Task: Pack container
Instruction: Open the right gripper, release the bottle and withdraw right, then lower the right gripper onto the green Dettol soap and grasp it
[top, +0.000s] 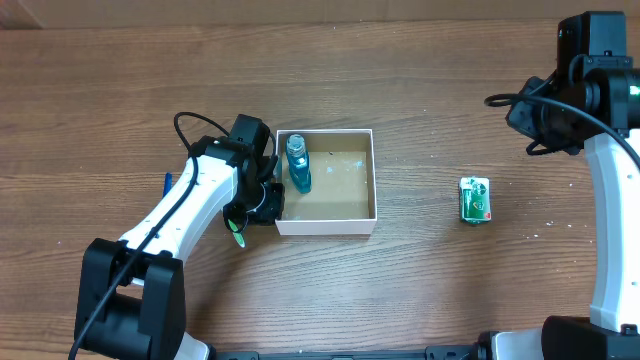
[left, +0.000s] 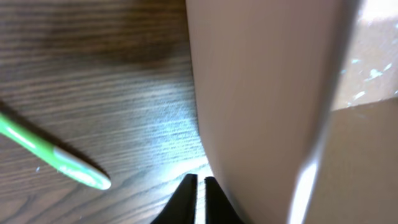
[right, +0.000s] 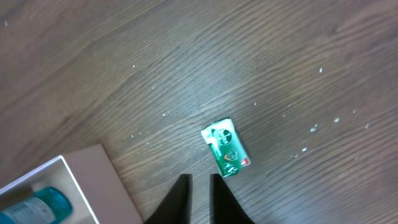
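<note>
The container (top: 326, 226) is a square white-walled box with a brown floor at the table's middle. A blue bottle (top: 298, 166) lies inside along its left wall. My left gripper (left: 200, 181) is shut and empty, low on the table right against the container's outer left wall (left: 261, 93). A green toothbrush (left: 59, 157) lies just left of it. A green packet (top: 474, 199) lies on the table to the right. My right gripper (right: 200, 182) is shut and empty, hovering above the table beside the packet (right: 226, 148).
A small blue item (top: 167, 184) shows beside the left arm. The container's corner (right: 93, 180) and the blue bottle (right: 45, 203) show at the lower left of the right wrist view. The right arm (top: 565, 95) stands at the far right.
</note>
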